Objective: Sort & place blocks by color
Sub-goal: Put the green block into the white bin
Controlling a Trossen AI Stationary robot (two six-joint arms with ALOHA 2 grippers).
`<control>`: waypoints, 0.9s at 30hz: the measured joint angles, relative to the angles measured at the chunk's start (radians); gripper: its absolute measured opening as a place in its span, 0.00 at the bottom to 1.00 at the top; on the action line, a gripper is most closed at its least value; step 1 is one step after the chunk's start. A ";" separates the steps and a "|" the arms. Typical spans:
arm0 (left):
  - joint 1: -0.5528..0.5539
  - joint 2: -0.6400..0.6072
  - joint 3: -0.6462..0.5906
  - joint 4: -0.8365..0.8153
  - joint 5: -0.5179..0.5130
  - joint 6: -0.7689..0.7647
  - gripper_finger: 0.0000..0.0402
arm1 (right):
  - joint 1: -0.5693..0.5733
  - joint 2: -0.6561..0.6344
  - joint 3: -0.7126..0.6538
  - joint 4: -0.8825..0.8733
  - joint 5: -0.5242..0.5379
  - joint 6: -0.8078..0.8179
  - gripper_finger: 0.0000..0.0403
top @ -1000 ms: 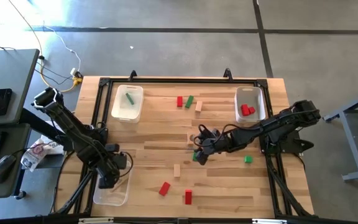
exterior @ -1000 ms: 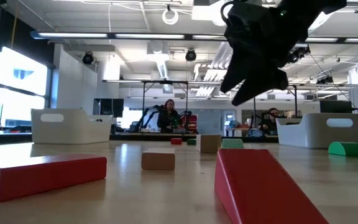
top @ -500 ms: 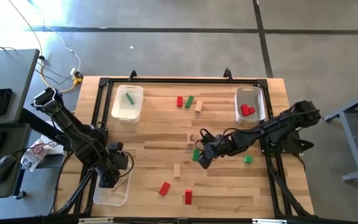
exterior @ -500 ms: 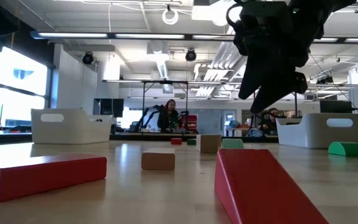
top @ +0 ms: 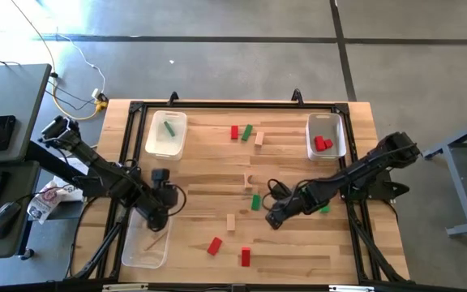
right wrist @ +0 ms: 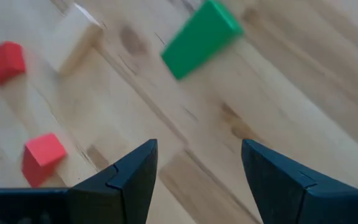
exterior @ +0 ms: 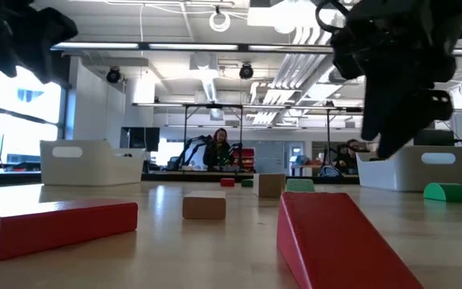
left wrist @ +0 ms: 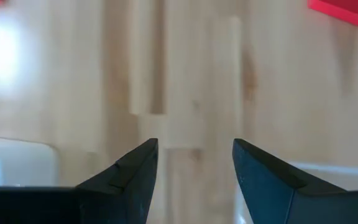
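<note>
Your right gripper [top: 271, 219] is hanging over the middle of the table [top: 298, 251], and its 2 fingers [right wrist: 129, 180] are standing wide apart with nothing between them. The green bar [top: 255, 202] is lying on the bare wood just beside that claw, on the far side of it and not touching it; in the right wrist view the same bar [right wrist: 201, 38] is showing ahead of the fingertips, clear of both. You are also seeing a plain wood block [right wrist: 73, 36] and 2 red blocks [right wrist: 41, 157] ahead of that claw, all loose on the table. A green arch [top: 323, 208] is sitting close beside the right arm, partly under it.

Your left gripper [top: 160, 212] is hovering at the left edge of the table, just above the near clear bin [top: 146, 253], and its fingers [left wrist: 132, 171] are likewise spread wide and gripping nothing. Only bare wood and the rim of a bin are showing between them.

The far-left bin [top: 166, 135] is holding 1 green bar [top: 169, 127], and the far-right bin [top: 326, 136] is holding red blocks [top: 323, 143]. Another red block [top: 234, 132], a green one [top: 246, 132] and a wood one [top: 259, 139] are lying together near the far edge, well apart from both claws.
</note>
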 joint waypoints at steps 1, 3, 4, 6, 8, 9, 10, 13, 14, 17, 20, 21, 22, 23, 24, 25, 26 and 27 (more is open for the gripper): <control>0.011 0.000 0.000 0.000 -0.025 0.010 0.49 | 0.010 0.000 0.000 -0.015 -0.001 0.021 0.55; 0.035 0.000 0.000 0.000 -0.076 0.014 0.49 | 0.031 0.000 0.000 -0.043 -0.001 0.062 0.55; 0.048 0.000 0.000 0.001 -0.100 0.014 0.49 | 0.041 0.000 0.000 -0.055 -0.002 0.081 0.55; 0.073 0.000 0.000 0.003 -0.134 0.015 0.49 | 0.061 0.000 0.000 -0.075 -0.005 0.117 0.55; 0.098 0.000 0.000 0.011 -0.162 0.015 0.49 | 0.077 0.000 0.000 -0.090 -0.023 0.151 0.55; 0.109 0.000 0.000 0.017 -0.171 0.015 0.49 | 0.084 0.000 0.000 -0.097 -0.033 0.167 0.55; 0.121 0.000 0.000 0.020 -0.181 0.015 0.49 | 0.091 0.000 0.000 -0.105 -0.039 0.182 0.55; 0.150 0.000 0.000 0.029 -0.199 0.015 0.49 | 0.111 0.000 0.000 -0.125 -0.047 0.225 0.55; 0.159 0.000 0.000 0.032 -0.201 0.015 0.49 | 0.118 0.000 0.000 -0.132 -0.054 0.239 0.55; 0.180 0.000 0.000 0.037 -0.201 0.015 0.49 | 0.138 -0.002 0.000 -0.151 -0.072 0.291 0.55; 0.193 0.000 0.000 0.037 -0.201 0.015 0.49 | 0.160 -0.019 0.000 -0.173 -0.073 0.343 0.55; 0.196 0.000 0.000 0.037 -0.200 0.015 0.49 | 0.166 -0.027 0.000 -0.179 -0.073 0.362 0.55; 0.198 0.000 0.000 0.037 -0.200 0.015 0.49 | 0.174 -0.036 0.000 -0.189 -0.069 0.383 0.55; 0.201 0.000 0.000 0.038 -0.200 0.015 0.49 | 0.182 -0.047 0.000 -0.199 -0.062 0.403 0.55; 0.203 0.000 0.000 0.038 -0.199 0.015 0.49 | 0.189 -0.056 0.000 -0.208 -0.053 0.423 0.55; 0.204 0.000 0.000 0.038 -0.199 0.015 0.49 | 0.198 -0.067 0.000 -0.217 -0.046 0.442 0.55; 0.204 0.000 0.000 0.038 -0.199 0.015 0.49 | 0.205 -0.078 0.000 -0.228 -0.042 0.457 0.55; 0.204 0.000 0.000 0.038 -0.199 0.015 0.49 | 0.213 -0.088 0.000 -0.242 -0.037 0.473 0.55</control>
